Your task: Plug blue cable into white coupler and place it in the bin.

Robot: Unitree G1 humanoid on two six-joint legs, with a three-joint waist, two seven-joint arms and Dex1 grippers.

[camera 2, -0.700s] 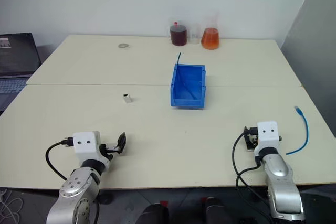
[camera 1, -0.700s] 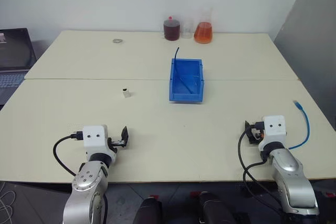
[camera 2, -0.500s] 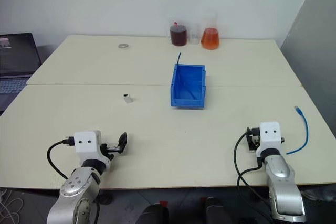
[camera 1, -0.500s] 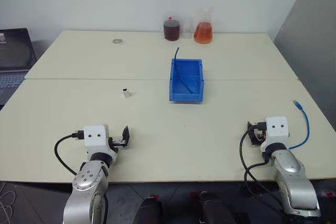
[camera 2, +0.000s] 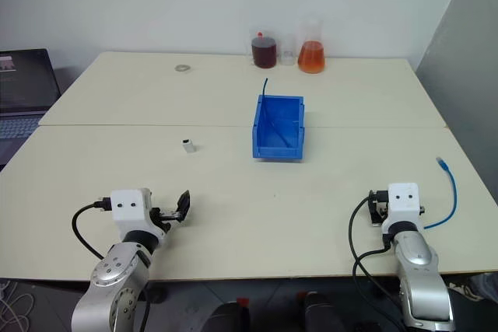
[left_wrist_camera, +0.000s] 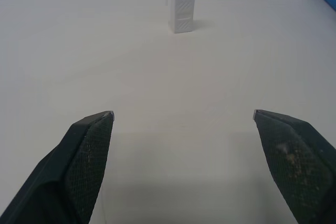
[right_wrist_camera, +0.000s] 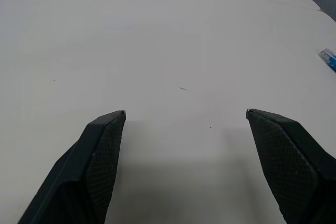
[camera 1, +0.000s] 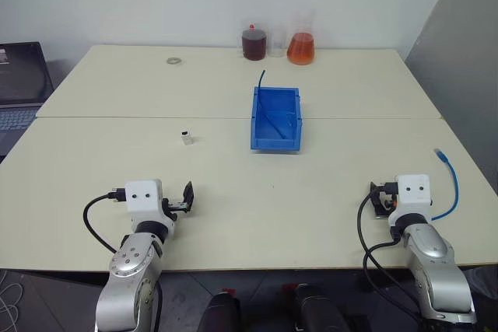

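The blue cable (camera 1: 451, 186) lies in a loose curve at the worktop's (camera 1: 233, 184) right edge, about four o'clock from the bin (camera 1: 275, 118), its small clear plug at the far end. The white coupler (camera 1: 186, 138), a tiny ribbed plastic block standing upright with its dark socket facing up, sits at nine o'clock from the bin, well apart from the cable. The bin is glossy blue plastic with upright walls, and a thin dark wire pokes from its far corner.

The right gripper (right_wrist_camera: 181, 161) hangs released, jaws wide, just beside the cable's near bend; the left gripper (left_wrist_camera: 184, 161) is spread a little wider and empty, with the coupler at twelve o'clock ahead of it.

Nothing is joined yet. A good start would be pinching the cable close behind the plug so the limp cord cannot droop, and grasping the coupler by its flat sides, leaving the socket clear.

Flasks (camera 1: 301, 47) of coloured liquid stand at the far edge, a small ring (camera 1: 173, 61) to their left.
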